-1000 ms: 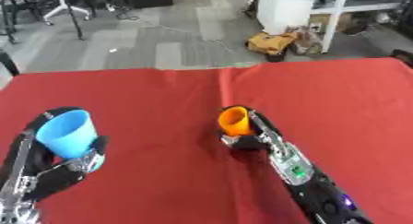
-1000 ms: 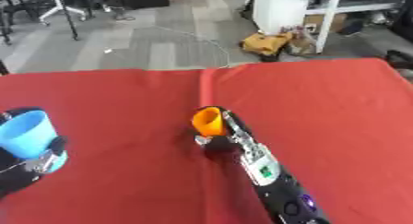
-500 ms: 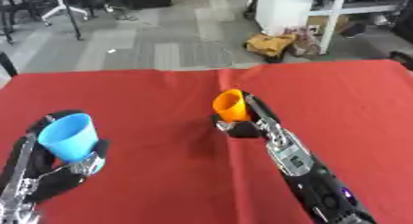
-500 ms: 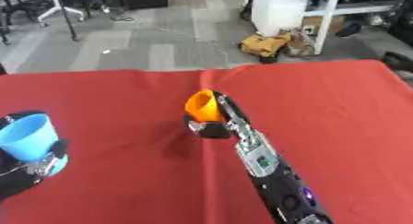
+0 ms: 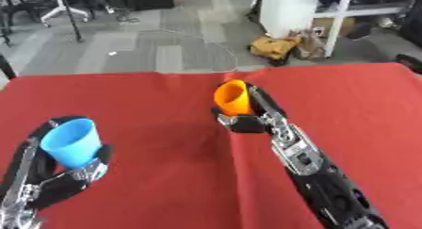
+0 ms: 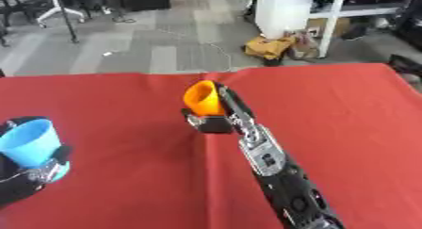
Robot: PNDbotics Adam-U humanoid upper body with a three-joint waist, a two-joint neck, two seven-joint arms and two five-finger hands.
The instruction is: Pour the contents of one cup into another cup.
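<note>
My right hand (image 5: 250,118) is shut on an orange cup (image 5: 231,98), held above the red tablecloth (image 5: 165,105) near the table's middle. The cup leans to the left, its mouth turned up and leftward. At the lower left, my left hand (image 5: 72,170) is shut on a light blue cup (image 5: 71,142), which stands upright with its open mouth up. The two cups are well apart, the orange one to the right of and farther back than the blue one. What either cup holds is hidden from me.
The red tablecloth has a crease (image 5: 233,157) running down its middle. Beyond the table's far edge lies grey floor with a brown bag (image 5: 276,48), a white pillar (image 5: 293,9), shelving and chair legs.
My right hand has lifted the orange cup higher above the table and tipped it leftward. The left hand with the blue cup has hardly moved.
</note>
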